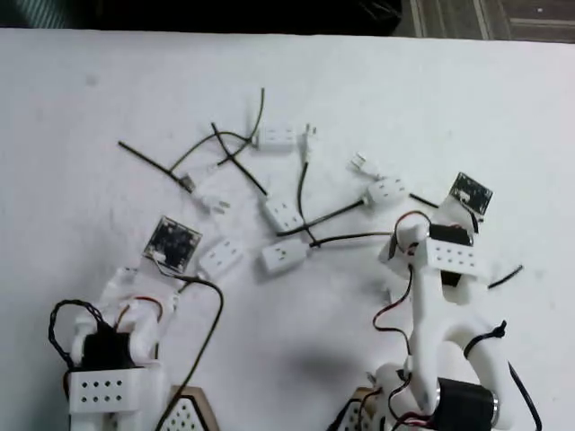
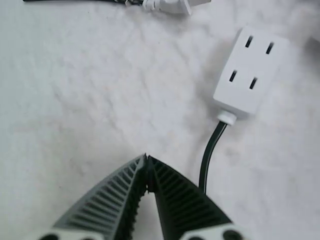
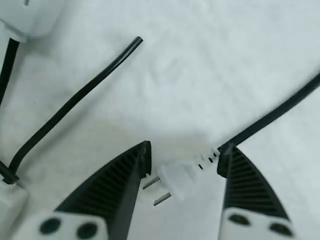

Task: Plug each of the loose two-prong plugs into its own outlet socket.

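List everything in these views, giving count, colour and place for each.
table: one, white, under everything.
outlet sockets: five, white, scattered mid-table beyond the arms.
two-prong plugs: at least four, white; three lie loose among the far sockets, one lies between the right claw's fingers.
cords: several, black, running from sockets and plugs and crossing mid-table.
arms: two, white with red and black wires, at the near edge.
left claw: one, dark fingers, shut, over bare table beside a socket.
right claw: one, dark fingers, open, either side of a plug.
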